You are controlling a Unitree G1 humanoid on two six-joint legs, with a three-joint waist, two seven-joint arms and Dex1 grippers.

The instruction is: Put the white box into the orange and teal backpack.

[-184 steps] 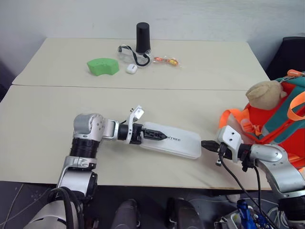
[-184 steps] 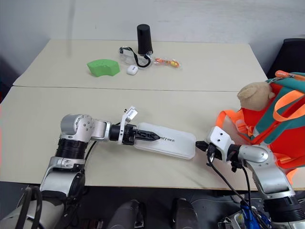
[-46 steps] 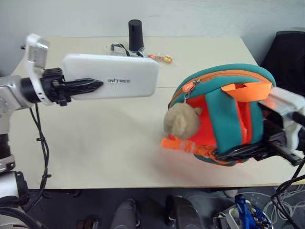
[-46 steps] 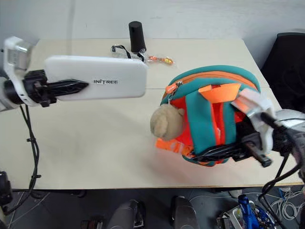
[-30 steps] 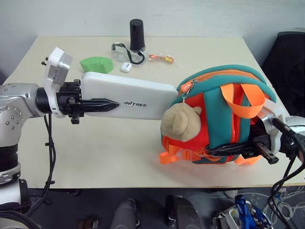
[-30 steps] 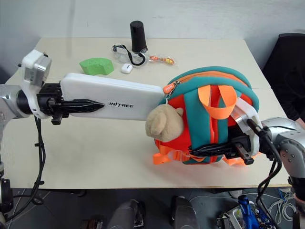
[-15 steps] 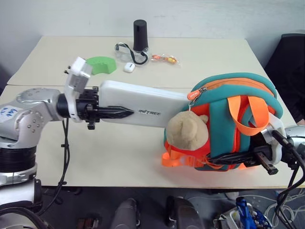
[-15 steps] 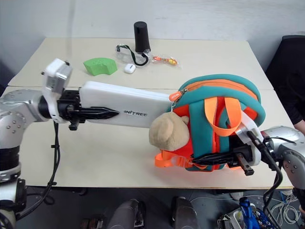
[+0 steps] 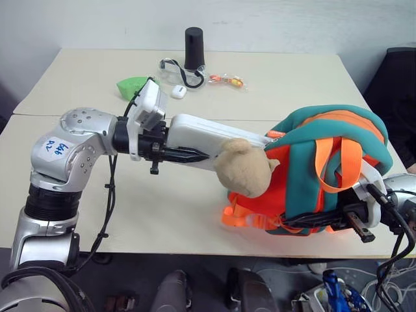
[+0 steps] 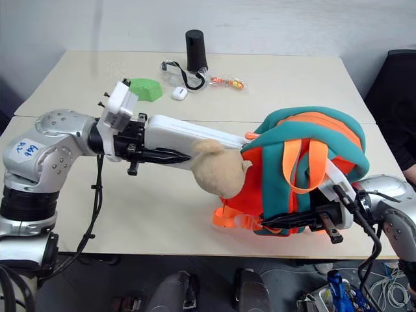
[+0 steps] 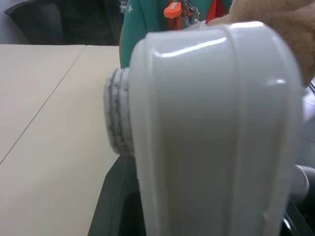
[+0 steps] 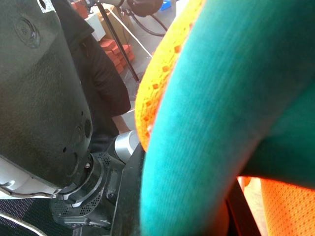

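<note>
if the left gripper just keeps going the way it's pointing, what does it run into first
Most likely the plush bear head. The left gripper, shut on the white box, points toward the orange and teal backpack, and the bear hangs in front of it, though depth is unclear.

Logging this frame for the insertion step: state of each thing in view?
white box: held level by left gripper, far end entering bag opening.
orange and teal backpack: lifted, unzipped, gripped by right gripper.
plush bear head: hanging in front of box.
safety glasses: lying on table.
</note>
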